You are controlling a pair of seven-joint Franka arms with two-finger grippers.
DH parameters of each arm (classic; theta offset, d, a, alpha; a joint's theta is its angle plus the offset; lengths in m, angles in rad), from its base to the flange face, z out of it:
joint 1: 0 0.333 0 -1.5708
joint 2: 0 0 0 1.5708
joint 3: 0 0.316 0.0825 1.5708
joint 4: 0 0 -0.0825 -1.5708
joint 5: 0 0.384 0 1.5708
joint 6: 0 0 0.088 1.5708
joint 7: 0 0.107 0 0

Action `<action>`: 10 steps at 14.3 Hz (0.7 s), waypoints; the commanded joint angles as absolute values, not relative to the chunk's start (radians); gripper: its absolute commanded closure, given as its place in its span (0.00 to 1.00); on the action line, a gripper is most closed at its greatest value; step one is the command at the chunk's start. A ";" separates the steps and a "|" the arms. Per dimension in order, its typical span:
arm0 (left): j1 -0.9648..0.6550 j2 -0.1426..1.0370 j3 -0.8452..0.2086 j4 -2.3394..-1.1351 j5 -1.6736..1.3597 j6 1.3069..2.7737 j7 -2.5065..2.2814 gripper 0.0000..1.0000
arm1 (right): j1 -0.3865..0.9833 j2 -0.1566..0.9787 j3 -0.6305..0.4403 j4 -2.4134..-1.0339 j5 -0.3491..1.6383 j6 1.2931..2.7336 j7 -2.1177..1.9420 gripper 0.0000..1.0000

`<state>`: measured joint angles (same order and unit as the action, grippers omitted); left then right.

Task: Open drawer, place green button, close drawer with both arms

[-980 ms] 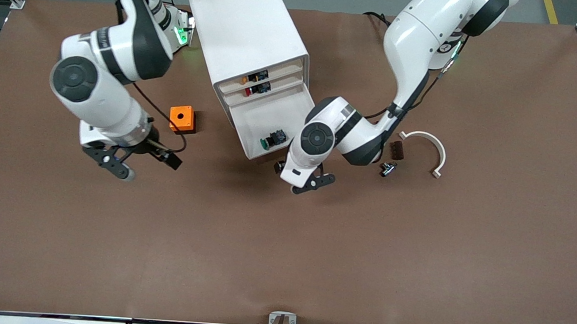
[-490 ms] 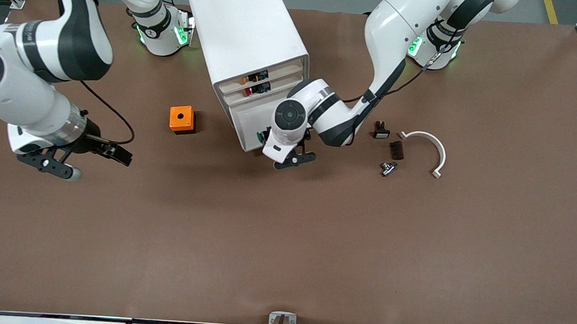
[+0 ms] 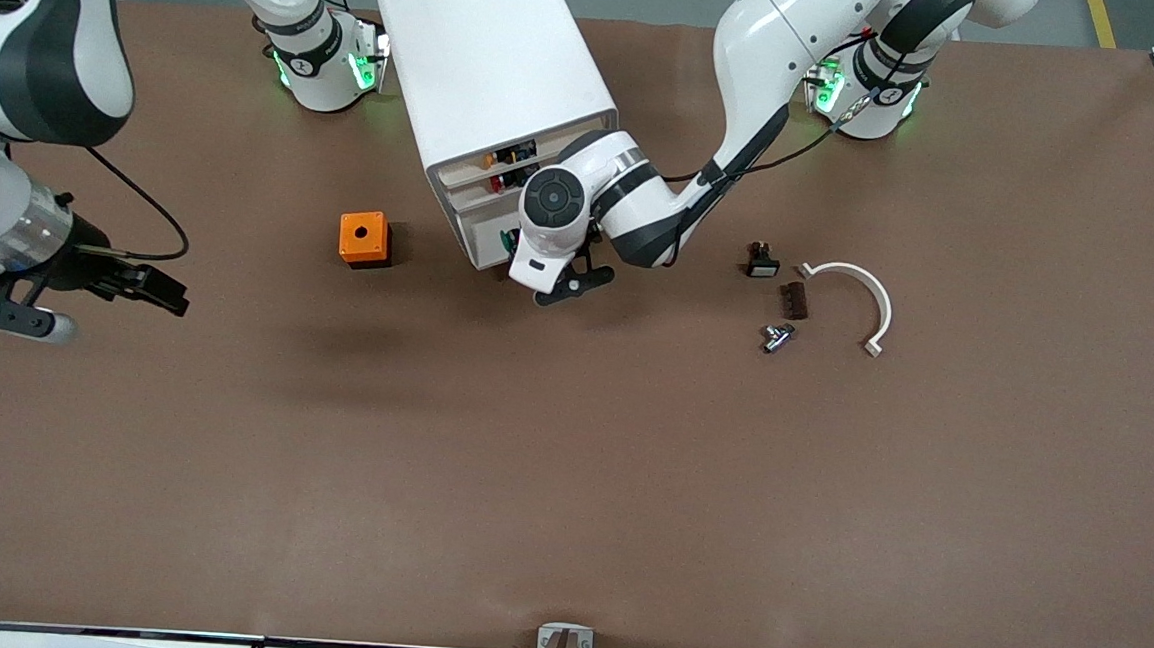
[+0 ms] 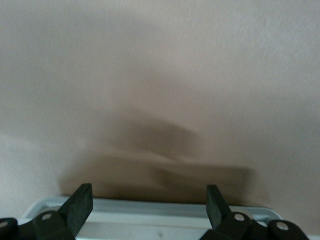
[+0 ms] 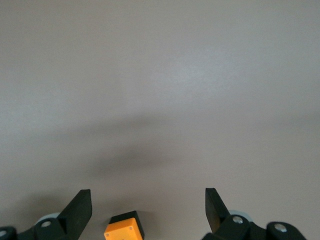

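The white cabinet (image 3: 492, 68) stands at the back middle of the table. Its third drawer (image 3: 485, 246) sticks out only a little. My left gripper (image 3: 564, 285) is open right in front of the drawer. In the left wrist view the drawer's pale front rim (image 4: 150, 212) lies between the spread fingers of the left gripper (image 4: 147, 195). Of the button, only a green sliver (image 3: 508, 244) shows in the drawer beside the left wrist. My right gripper (image 3: 107, 307) is open and empty over the bare table at the right arm's end; the right wrist view also shows it (image 5: 147, 197).
An orange cube (image 3: 363, 238) with a round hole sits beside the cabinet and also shows in the right wrist view (image 5: 122, 229). Toward the left arm's end lie a small black part with a white face (image 3: 762, 262), a dark block (image 3: 794, 299), a metal part (image 3: 777, 336) and a white curved piece (image 3: 864, 292).
The left gripper has moved toward the cabinet and the drawer has slid most of the way in. The right arm has swung away toward its end of the table.
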<state>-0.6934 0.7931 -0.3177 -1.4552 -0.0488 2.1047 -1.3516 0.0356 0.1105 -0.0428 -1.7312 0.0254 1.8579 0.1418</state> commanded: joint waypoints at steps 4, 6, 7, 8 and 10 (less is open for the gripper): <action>-0.689 0.778 -0.362 -1.483 -0.172 2.102 -1.427 0.00 | -0.012 0.016 -0.025 -1.764 0.026 1.826 0.071 0.00; -0.689 0.779 -0.368 -1.483 -0.228 2.102 -1.428 0.00 | -0.012 -0.018 -0.025 -1.763 0.025 1.801 0.068 0.00; -0.689 0.781 -0.370 -1.483 -0.257 2.102 -1.427 0.00 | -0.011 -0.031 -0.025 -1.763 0.025 1.787 0.067 0.00; -0.689 0.781 -0.370 -1.483 -0.282 2.102 -1.425 0.00 | -0.012 -0.043 -0.023 -1.761 0.023 1.779 0.067 0.00; -0.689 0.781 -0.370 -1.483 -0.290 2.102 -1.419 0.00 | -0.012 -0.063 -0.025 -1.758 0.023 1.760 0.067 0.00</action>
